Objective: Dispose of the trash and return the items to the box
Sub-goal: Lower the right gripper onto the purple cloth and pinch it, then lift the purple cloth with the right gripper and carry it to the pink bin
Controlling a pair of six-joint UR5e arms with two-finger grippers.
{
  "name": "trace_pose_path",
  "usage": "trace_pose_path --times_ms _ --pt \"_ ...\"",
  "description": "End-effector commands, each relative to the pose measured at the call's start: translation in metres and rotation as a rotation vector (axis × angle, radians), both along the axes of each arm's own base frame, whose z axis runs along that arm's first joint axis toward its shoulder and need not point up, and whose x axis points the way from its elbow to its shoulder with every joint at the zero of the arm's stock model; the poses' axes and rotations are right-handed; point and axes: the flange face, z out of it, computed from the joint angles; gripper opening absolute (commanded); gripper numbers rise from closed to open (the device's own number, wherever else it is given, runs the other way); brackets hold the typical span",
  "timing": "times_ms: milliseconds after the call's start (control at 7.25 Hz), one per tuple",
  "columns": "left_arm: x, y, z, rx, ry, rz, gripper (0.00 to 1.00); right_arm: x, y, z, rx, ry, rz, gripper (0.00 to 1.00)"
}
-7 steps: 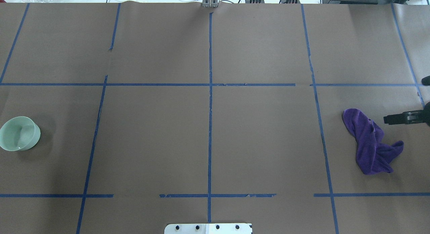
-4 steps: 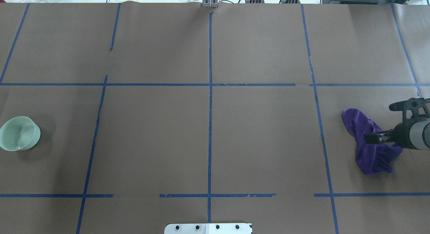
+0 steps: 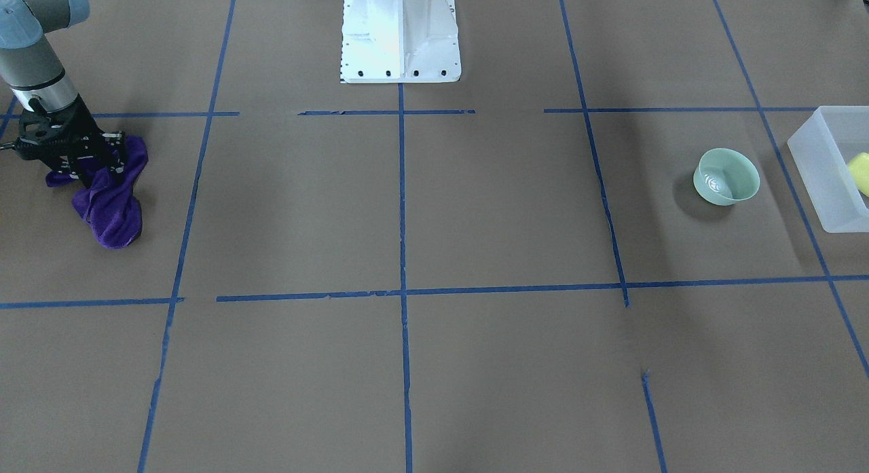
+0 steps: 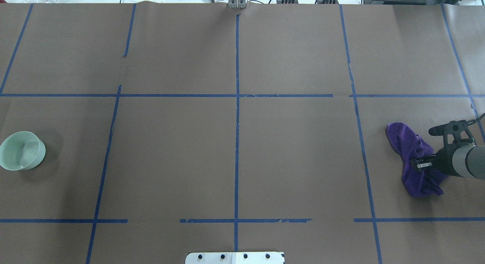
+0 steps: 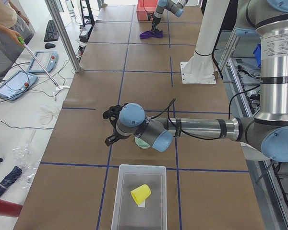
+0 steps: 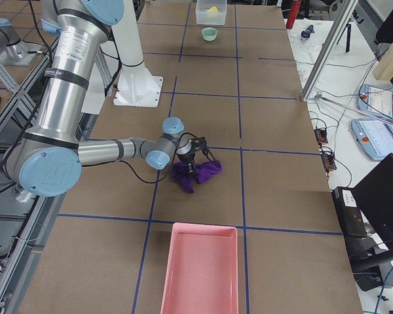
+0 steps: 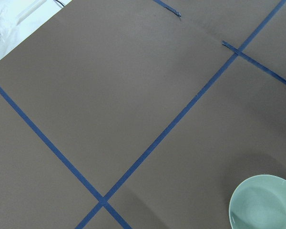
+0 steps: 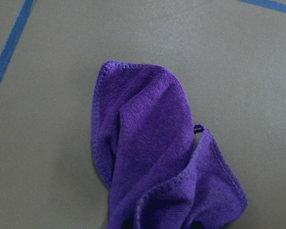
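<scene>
One yellow cup in box

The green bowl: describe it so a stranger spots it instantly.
On the brown, blue-taped table, find the frosted white box at the robot's left end. The pale green bowl stands just outside it, unlike the yellow cup lying inside.

Even, diffuse light from above keeps every view bright. In the front-facing view the mint-green bowl throws only a soft, blurred shadow to its lower left. The white robot base at that view's top centre is nearly blown out, and the right wrist close-up looks slightly soft toward its lower edge.
</scene>
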Motion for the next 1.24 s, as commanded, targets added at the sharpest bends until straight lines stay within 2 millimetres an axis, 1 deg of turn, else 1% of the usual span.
trace_pose_path --times_ms 0,138,276,414,552,690,828,966,1103 --pt "0.0 0.001 -0.002 0.002 0.001 -0.001 1.0 0.004 0.0 0.003 0.049 0.029 -0.049 0.0" --pt "0.0 0.0 -0.003 -0.002 0.003 -0.004 1.0 0.013 0.002 0.009 0.091 0.065 -0.102 0.0" --pt "0.0 0.0 -0.007 -0.008 0.01 -0.014 1.0 0.041 -0.01 0.014 0.134 0.1 -0.128 0.0" --pt "0.0 0.001 -0.008 -0.016 0.013 -0.021 1.0 0.081 -0.027 0.017 0.168 0.111 -0.156 0.0" --pt "0.0 0.0 -0.01 -0.03 0.021 -0.033 1.0 0.142 -0.047 0.021 0.16 0.118 -0.178 0.0" --pt "0.0 0.0 -0.014 -0.042 0.029 -0.045 1.0 0.202 -0.057 0.026 0.193 0.138 -0.232 0.0" --pt "-0.001 0.001 -0.029 -0.078 0.052 -0.093 1.0 0.265 -0.055 0.036 0.216 0.142 -0.268 0.0" --pt "0.0 0.001 -0.047 -0.104 0.076 -0.136 1.0 0.321 -0.046 0.045 0.23 0.162 -0.291 0.0" --pt "0.0 -0.005 -0.057 -0.1 0.072 -0.158 1.0 0.366 -0.048 0.047 0.237 0.199 -0.329 0.0"
